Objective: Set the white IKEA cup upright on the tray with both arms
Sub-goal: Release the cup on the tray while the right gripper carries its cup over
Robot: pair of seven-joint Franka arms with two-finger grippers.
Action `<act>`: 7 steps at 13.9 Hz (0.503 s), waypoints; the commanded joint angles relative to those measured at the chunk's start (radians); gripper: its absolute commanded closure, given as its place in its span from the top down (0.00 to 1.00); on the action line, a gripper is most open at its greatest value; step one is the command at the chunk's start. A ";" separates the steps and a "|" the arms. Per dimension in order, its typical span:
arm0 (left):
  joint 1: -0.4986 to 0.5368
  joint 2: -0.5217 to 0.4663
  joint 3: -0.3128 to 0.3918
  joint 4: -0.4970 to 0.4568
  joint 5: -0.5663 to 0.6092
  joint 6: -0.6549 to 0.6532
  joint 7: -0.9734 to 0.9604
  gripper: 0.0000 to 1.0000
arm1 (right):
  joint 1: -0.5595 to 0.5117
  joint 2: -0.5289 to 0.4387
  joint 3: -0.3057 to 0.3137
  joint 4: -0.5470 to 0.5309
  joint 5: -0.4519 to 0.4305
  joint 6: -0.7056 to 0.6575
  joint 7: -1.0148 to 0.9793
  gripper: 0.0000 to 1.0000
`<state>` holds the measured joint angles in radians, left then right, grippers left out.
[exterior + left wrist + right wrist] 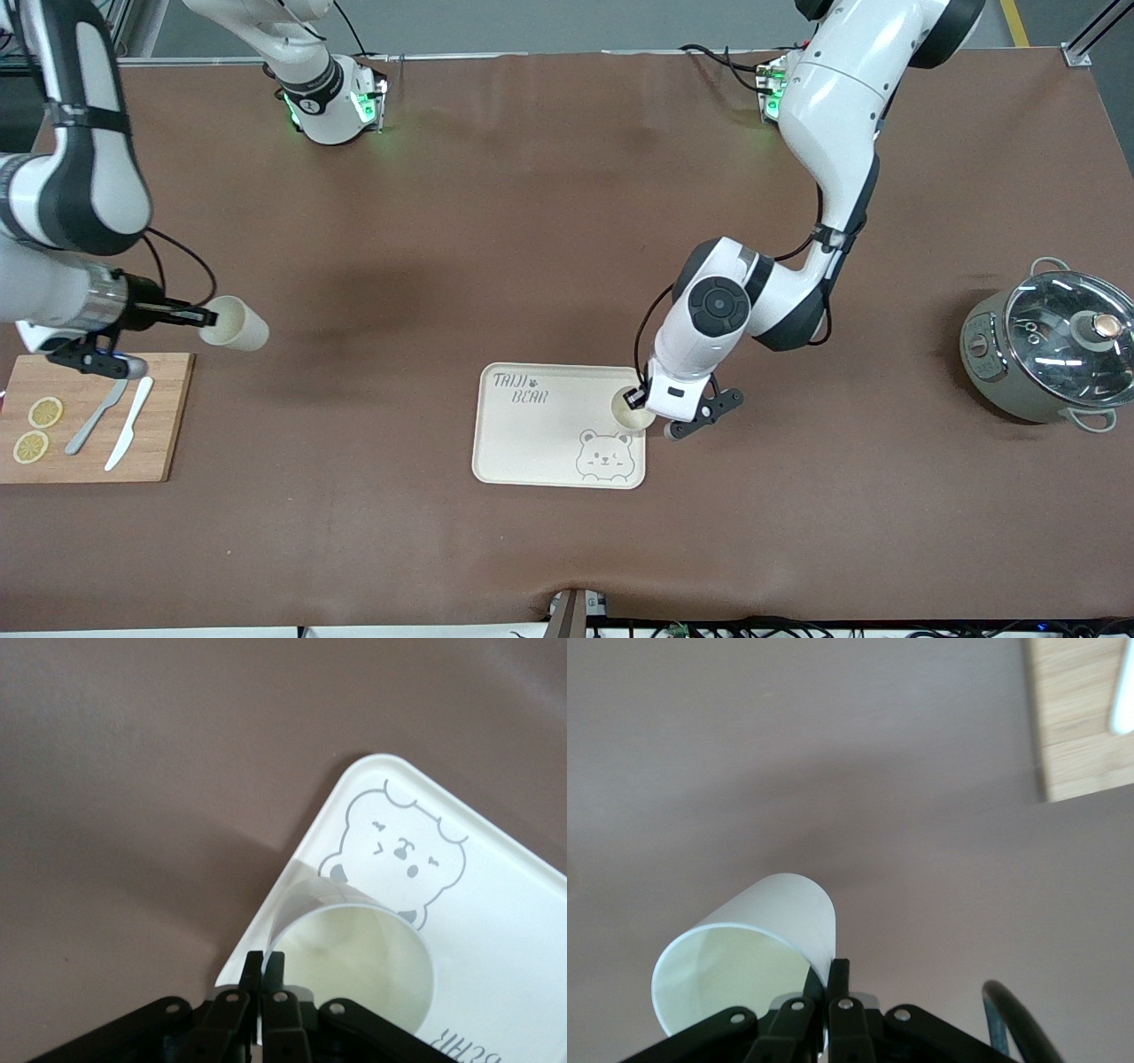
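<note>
The cream bear tray (532,443) lies on the brown table, nearer to the front camera than the middle. My left gripper (636,398) is shut on the rim of a white cup (629,413). That cup is upright at the tray's edge toward the left arm's end. In the left wrist view the gripper (264,961) pinches the cup's (354,948) wall over the tray (496,930), beside the bear drawing. My right gripper (205,317) is shut on the rim of a second white cup (237,326), held roughly upright over the table. The right wrist view shows this gripper (830,970) and cup (744,948).
A bamboo cutting board (159,434) with lemon slices (44,412), a grey knife (96,416) and a white knife (131,425) lies under the right arm's wrist. A grey pot with a glass lid (1054,354) stands at the left arm's end.
</note>
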<state>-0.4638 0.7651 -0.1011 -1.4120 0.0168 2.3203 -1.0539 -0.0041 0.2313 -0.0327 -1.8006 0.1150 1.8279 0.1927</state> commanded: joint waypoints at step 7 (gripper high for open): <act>-0.025 0.026 0.014 0.036 -0.006 -0.012 -0.029 1.00 | 0.291 0.210 -0.006 0.266 0.110 -0.010 0.566 0.00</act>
<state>-0.4780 0.7790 -0.0996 -1.4095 0.0168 2.3201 -1.0725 0.2610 0.3595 -0.0279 -1.6475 0.1721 1.8380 0.6798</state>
